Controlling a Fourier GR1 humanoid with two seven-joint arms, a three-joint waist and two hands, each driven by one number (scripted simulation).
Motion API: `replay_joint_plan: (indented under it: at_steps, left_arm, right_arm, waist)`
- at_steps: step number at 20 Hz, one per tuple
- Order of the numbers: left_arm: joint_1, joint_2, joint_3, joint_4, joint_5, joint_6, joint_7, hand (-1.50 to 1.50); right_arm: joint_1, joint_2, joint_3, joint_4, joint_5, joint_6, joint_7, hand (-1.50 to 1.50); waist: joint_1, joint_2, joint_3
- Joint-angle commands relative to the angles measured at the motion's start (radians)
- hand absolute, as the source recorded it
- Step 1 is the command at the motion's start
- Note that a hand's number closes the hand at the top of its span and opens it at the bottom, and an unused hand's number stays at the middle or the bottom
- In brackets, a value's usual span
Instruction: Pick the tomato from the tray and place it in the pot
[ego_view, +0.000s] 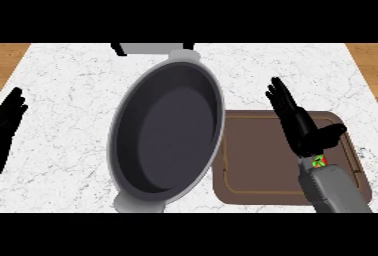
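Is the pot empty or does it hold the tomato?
Empty: the pot shows only its bare dark floor.

A big grey pot (166, 132) sits on the white surface (74, 75). Beside it lies a brown tray (255, 165), and the right hand (299, 122) is over it, fingers straight. The left hand (11, 112) rests at the left edge.

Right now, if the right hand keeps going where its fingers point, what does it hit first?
Probably nothing: the right hand points up and away past the tray, over bare counter. The pot lies to its left. Height is unclear.
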Motion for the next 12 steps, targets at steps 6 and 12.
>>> replay_joint_plan:
  at_steps: [6,12]
  left_arm:
    - [0.000,-0.034,-0.028,0.091,-0.132,0.079,0.103,0.00]
    - [0.006,-0.092,-0.050,0.115,-0.090,0.091,0.237,0.00]
  right_arm:
    - [0.064,-0.204,0.021,-0.151,0.090,0.154,0.046,1.50]
    - [0.258,-0.149,-0.062,-0.195,0.411,-0.363,-0.227,-1.50]
  waist:
    - [-0.019,-0.027,0.010]
    - [-0.057,-0.033,0.011]
